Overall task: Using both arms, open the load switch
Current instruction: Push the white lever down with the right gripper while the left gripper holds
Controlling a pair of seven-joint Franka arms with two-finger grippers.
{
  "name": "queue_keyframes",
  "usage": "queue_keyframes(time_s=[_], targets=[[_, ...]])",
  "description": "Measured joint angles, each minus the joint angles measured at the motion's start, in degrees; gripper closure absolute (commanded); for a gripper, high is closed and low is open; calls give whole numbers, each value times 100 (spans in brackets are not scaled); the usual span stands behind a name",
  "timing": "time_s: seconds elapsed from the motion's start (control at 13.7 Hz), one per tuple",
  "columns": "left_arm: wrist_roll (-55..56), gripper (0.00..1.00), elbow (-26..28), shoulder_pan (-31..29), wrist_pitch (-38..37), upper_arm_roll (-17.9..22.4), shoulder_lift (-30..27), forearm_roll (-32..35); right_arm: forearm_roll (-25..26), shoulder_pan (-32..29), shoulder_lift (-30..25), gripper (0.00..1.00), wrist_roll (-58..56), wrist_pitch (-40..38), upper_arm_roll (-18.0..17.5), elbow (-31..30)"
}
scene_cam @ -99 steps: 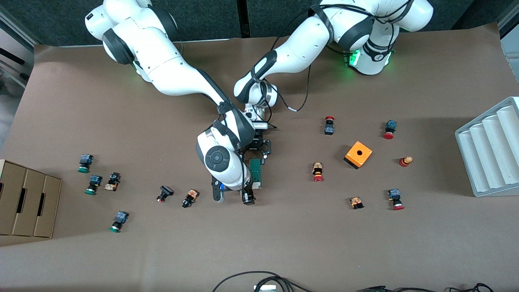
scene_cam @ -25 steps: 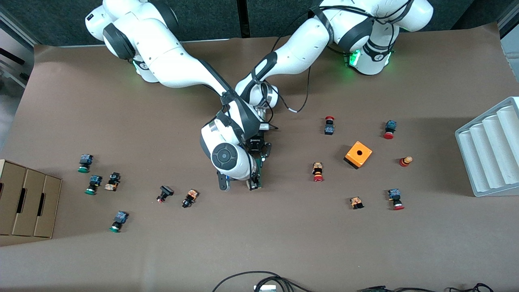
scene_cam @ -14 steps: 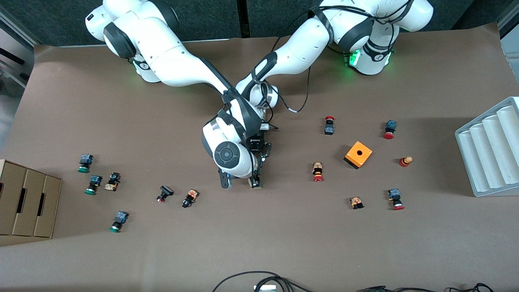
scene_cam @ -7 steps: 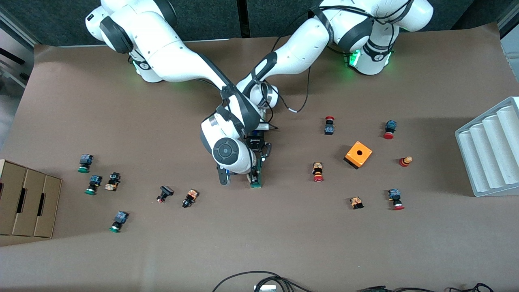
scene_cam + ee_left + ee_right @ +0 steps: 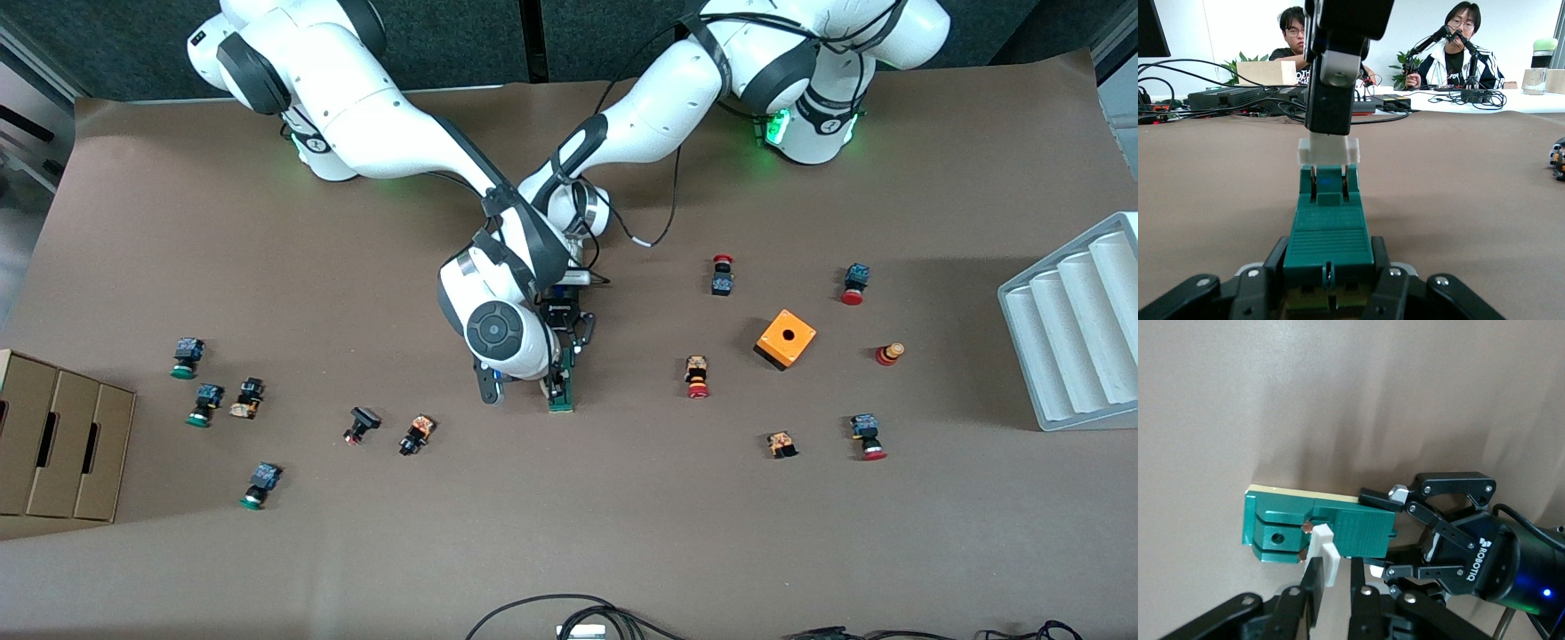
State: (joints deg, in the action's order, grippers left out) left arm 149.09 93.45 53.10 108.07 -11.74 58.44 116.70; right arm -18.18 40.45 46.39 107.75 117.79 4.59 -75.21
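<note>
The dark-green load switch [image 5: 562,402] lies at mid-table, mostly hidden under the right arm's wrist. My left gripper [image 5: 570,342] is shut on the end of the switch farther from the front camera. In the left wrist view its fingers [image 5: 1395,283] clamp the ribbed green body [image 5: 1328,233]. My right gripper [image 5: 1335,565] is shut on the white sliding piece [image 5: 1325,557], which stands raised off the green body [image 5: 1358,532] with two metal blades showing under it [image 5: 1329,151]. The left gripper [image 5: 1381,533] shows in the right wrist view too.
An orange cube with a hole [image 5: 786,339] and several red-capped push buttons [image 5: 698,376] lie toward the left arm's end. More buttons [image 5: 416,435] and a cardboard box [image 5: 58,444] are toward the right arm's end. A white ribbed tray [image 5: 1076,324] stands at the table edge.
The right arm's wrist has shifted a little toward the bases, and less of the switch's green now shows from under it. The left arm has not moved.
</note>
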Motion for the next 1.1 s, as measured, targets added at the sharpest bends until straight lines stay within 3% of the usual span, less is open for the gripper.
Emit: queue_keyframes(time_s=[1.1], targets=[[0,47,-9,11,-57,0,27,25,119,158,4,78,-4,201,14,-247]])
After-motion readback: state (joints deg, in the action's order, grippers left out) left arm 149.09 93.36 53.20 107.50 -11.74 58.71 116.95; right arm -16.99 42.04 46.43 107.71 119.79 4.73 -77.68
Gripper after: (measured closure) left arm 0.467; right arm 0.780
